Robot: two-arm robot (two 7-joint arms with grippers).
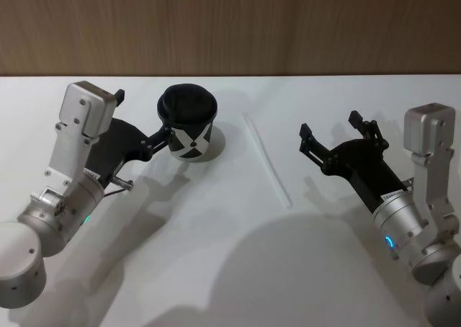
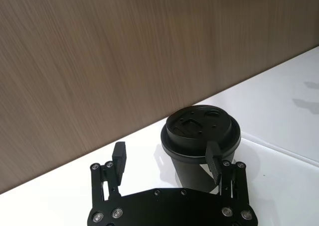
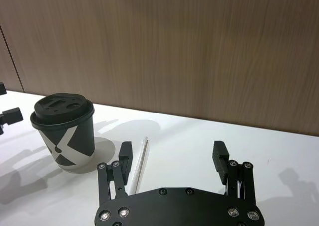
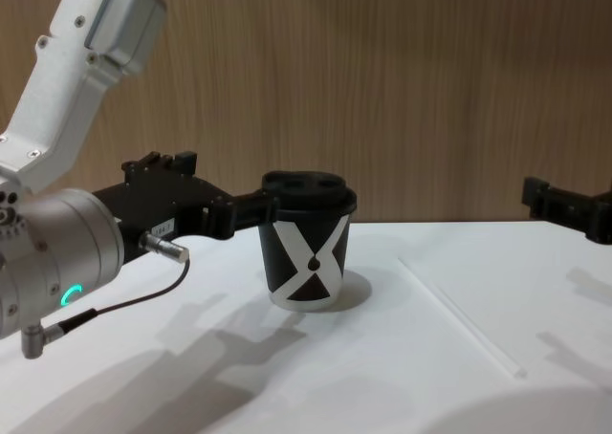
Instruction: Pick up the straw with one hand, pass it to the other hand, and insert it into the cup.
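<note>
- Black cup (image 1: 189, 122) stands upright on the white table (image 1: 216, 255), lid on.
- Left gripper (image 1: 142, 114) — jaws spread — sits at the cup's left, one finger close against its wall.
- Straw (image 1: 266, 160) lies flat right of the cup.
- Right gripper (image 1: 329, 124), wide apart and empty, hovers farther right.

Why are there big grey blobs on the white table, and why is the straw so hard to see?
Head view: the blobs are soft shadows the arms cast on the table; the straw is pale on white, so faint. Chest view: the cup has a small shadow at its base.
</note>
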